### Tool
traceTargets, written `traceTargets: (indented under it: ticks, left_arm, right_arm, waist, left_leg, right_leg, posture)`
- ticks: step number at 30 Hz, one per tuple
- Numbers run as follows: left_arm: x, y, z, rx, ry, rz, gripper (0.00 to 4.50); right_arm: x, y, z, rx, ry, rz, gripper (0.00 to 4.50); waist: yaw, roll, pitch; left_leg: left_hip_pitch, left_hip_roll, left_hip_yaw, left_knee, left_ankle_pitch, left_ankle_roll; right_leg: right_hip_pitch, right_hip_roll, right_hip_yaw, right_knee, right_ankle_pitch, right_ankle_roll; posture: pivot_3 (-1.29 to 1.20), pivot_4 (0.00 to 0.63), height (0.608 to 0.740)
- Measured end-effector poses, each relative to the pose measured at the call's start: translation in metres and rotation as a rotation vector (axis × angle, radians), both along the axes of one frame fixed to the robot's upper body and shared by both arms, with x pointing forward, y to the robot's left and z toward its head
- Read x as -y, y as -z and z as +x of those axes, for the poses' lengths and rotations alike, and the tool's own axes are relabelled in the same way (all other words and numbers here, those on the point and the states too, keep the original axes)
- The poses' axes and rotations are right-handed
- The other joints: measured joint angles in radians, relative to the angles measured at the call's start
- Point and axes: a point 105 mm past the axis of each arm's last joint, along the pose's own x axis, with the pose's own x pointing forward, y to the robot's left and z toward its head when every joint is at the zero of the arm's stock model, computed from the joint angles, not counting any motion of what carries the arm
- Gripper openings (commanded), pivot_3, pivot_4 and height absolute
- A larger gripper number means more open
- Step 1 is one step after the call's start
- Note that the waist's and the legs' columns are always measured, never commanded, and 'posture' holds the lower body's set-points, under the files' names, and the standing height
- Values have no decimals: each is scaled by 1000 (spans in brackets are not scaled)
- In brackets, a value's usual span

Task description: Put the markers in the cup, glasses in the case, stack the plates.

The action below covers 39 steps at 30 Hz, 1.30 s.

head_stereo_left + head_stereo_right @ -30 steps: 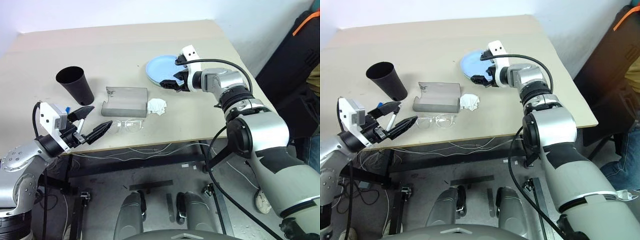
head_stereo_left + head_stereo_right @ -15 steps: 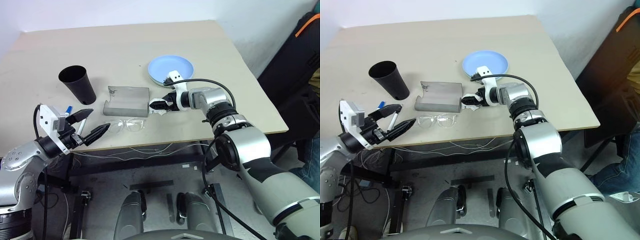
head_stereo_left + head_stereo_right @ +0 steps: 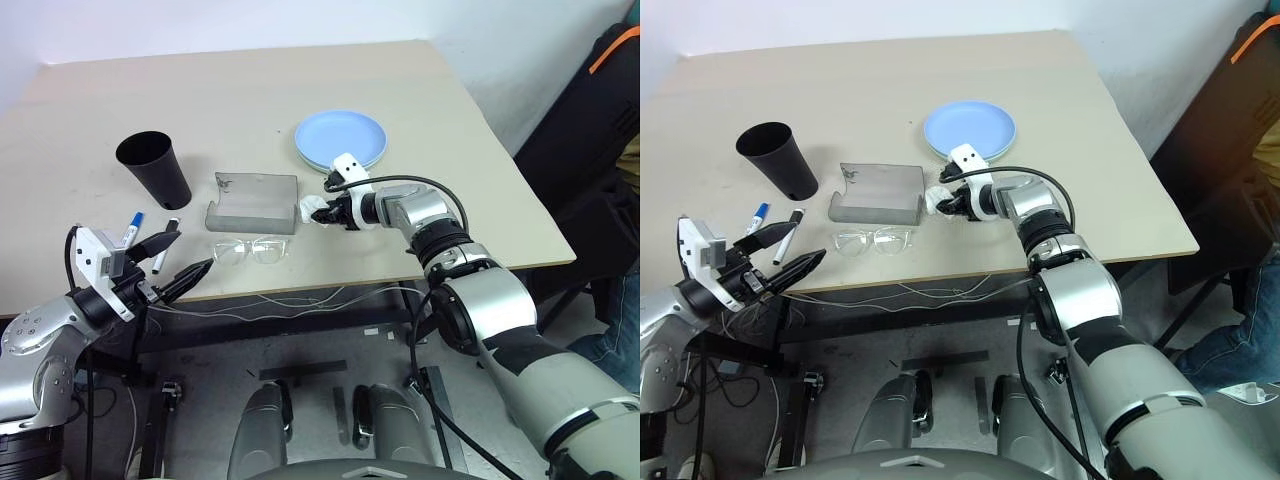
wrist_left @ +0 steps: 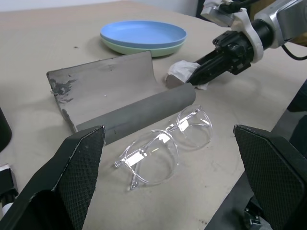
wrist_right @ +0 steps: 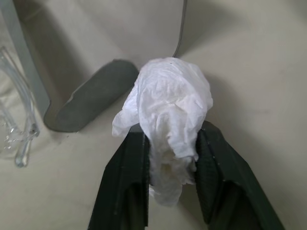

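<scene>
While my right gripper [image 5: 170,143] is clenched on the one crumpled white tissue [image 5: 168,105] just beside the case's end, I count the rest. Two plates [image 3: 340,140] sit stacked at the far right of the table [image 3: 250,90], light blue on top with what looks like the pale green rim [image 4: 139,48] beneath. One grey case [image 3: 252,201] lies open mid-table, and one pair of clear glasses [image 3: 250,249] rests just in front of it, outside it. Two markers lie near the front left edge: the blue-capped one [image 3: 757,216] and the black-capped one [image 3: 788,234], side by side, well short of the single black cup [image 3: 154,170]. My left gripper [image 3: 175,262] hovers above the table near its front edge, fingers spread and empty.
</scene>
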Motion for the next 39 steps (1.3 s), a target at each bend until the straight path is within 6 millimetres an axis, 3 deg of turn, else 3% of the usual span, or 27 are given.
traceTargets:
  ticks: [7,14,25,30,33,35,39]
  left_arm:
    - [5,-7,2,8,-12,0,4500]
    - [7,-14,7,14,-59,-10,4500]
    - [10,-16,7,-1,-62,-38,4500]
    - [10,-17,6,-4,-55,-29,4500]
    - [9,-17,6,-3,-52,-27,4500]
    - [9,-16,5,-6,-48,-25,4500]
    - [7,-14,5,-1,-46,-17,4500]
  right_arm:
    - [3,-15,5,74,11,19,1483]
    - [21,-28,15,116,102,74,1483]
    - [22,-46,21,195,128,134,1483]
    - [28,-54,25,227,145,139,1483]
    - [34,-59,28,236,173,152,1483]
    - [37,-58,29,227,191,147,1483]
    - [39,-63,34,257,226,151,1483]
  waist:
    - [2,0,0]
    - [1,0,0]
    - [1,0,0]
    - [1,-4,4]
    - [-1,-4,4]
    - [-2,-4,6]
    - [-3,-4,6]
  left_leg:
    - [0,0,0,0,0,0]
    - [0,0,0,0,0,1]
    - [1,0,-1,-2,0,0]
    - [21,-6,-4,-18,0,2]
    - [25,-8,-4,-25,0,2]
    - [38,-9,-3,-35,0,2]
    - [41,-16,-2,-46,-1,5]
  right_leg:
    - [0,0,0,0,0,0]
    - [0,0,0,0,0,1]
    - [1,0,0,-2,-3,-2]
    - [14,-8,0,-11,-6,-5]
    - [20,-9,0,-16,-7,-5]
    - [27,-10,0,-24,-9,-3]
    - [31,-13,-1,-24,-19,-2]
  posture:
    - [0,150,706]
    - [0,150,706]
    - [0,150,706]
    - [0,150,706]
    - [0,150,706]
    - [0,150,706]
    - [0,150,706]
